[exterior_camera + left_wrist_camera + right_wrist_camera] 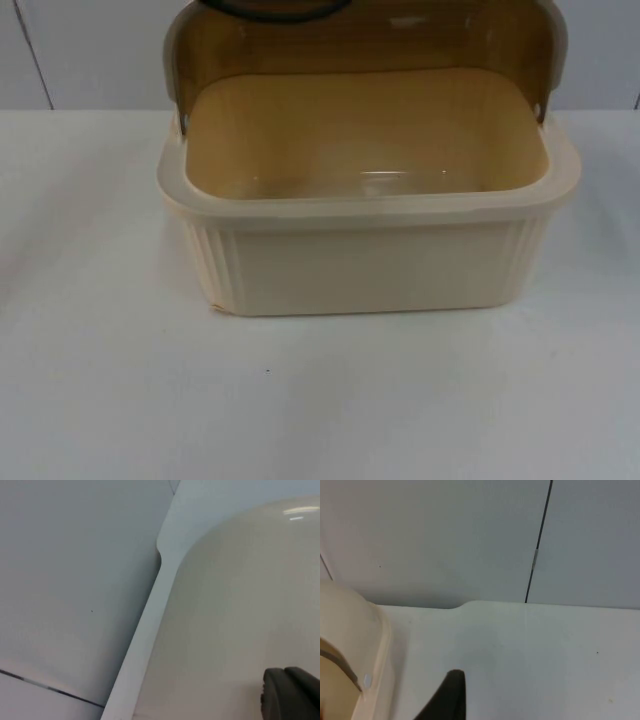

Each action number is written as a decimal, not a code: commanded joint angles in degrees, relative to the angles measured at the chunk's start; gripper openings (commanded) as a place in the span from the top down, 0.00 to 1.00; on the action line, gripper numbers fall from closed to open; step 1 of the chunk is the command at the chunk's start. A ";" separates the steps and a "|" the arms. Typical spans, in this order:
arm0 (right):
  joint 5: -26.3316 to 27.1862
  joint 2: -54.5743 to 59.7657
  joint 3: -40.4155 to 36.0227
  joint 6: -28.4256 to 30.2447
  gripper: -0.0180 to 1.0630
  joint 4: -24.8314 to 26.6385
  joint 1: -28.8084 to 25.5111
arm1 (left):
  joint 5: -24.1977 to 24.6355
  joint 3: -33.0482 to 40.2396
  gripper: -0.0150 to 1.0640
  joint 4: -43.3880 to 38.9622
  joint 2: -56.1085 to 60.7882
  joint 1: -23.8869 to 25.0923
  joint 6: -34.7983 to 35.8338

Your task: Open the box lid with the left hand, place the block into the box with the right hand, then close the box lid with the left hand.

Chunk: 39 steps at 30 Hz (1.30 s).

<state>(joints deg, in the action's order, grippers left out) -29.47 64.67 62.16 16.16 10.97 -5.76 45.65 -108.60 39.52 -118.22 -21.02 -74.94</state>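
One cream ribbed plastic box (370, 265) on the white bench (100, 400), one smoky-brown see-through lid (360, 45) tipped up at the back, presumably left open for the block drop. Bare inside so far. Two pincers: left pincer (292, 692) close against the box wall, right pincer (447, 697) just beside its rim. Can't tell clenched or released for either.

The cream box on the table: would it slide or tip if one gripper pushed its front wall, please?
The box would probably slide, not tip: its base is broad. It looks empty, thin plastic, so likely light. The raised lid may swing.
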 commanded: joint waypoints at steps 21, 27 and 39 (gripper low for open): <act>0.99 -0.56 0.01 0.32 0.02 -0.27 -0.38 | -7.51 14.69 0.99 -2.78 5.39 -2.42 1.77; 1.21 -0.56 0.01 0.32 0.02 -0.16 -0.38 | -11.11 23.09 0.99 -2.54 9.16 -2.96 -0.19; 0.34 -0.56 0.01 -0.11 0.02 0.07 -0.38 | -17.27 31.87 0.99 -2.52 10.60 -9.17 -1.19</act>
<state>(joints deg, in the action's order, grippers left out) -29.06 64.67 62.16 16.16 10.97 -5.76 27.01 -78.89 39.14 -105.55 -29.62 -76.13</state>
